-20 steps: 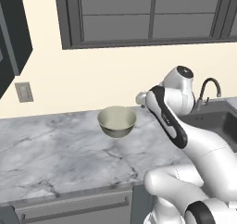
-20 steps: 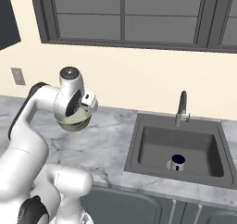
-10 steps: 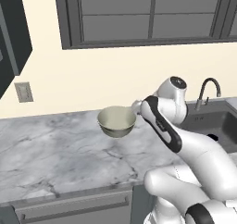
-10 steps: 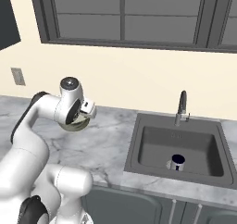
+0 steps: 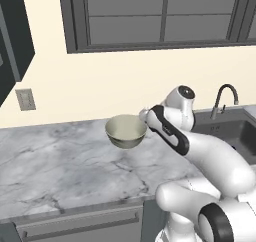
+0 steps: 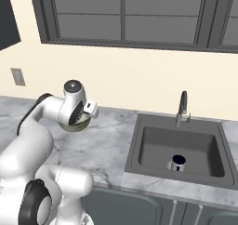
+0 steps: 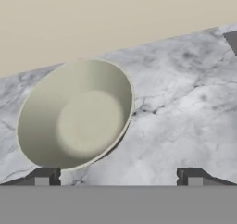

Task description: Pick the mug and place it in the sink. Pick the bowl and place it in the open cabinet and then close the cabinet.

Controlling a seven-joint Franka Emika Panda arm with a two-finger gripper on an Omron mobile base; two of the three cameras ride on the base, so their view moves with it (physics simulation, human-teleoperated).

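Note:
The pale olive bowl (image 5: pixel 126 131) rests on the marble counter (image 5: pixel 55 166), and the hand view shows its cream inside (image 7: pixel 76 114). My gripper (image 7: pixel 118 176) hovers over the bowl's right rim with the jaws wide open and nothing between them. Its left fingertip (image 7: pixel 44 175) is at the bowl's edge. In the right base view the hand (image 6: pixel 83 111) covers most of the bowl (image 6: pixel 76 125). The small silvery mug (image 6: pixel 178 162) stands upright inside the dark sink (image 6: pixel 153 145). The cabinet (image 5: pixel 15 36) is a dark shape at the upper left.
A gooseneck faucet (image 6: pixel 182 108) rises behind the sink. The wall carries an outlet (image 5: pixel 25 99) and a dark-framed window (image 5: pixel 160 16). Marble counter stretches left of the bowl, with a drawer front (image 5: pixel 80 226) below it.
The hand has come down and leftward toward the bowl's rim. The jaws have stayed open. Bowl and mug have not moved.

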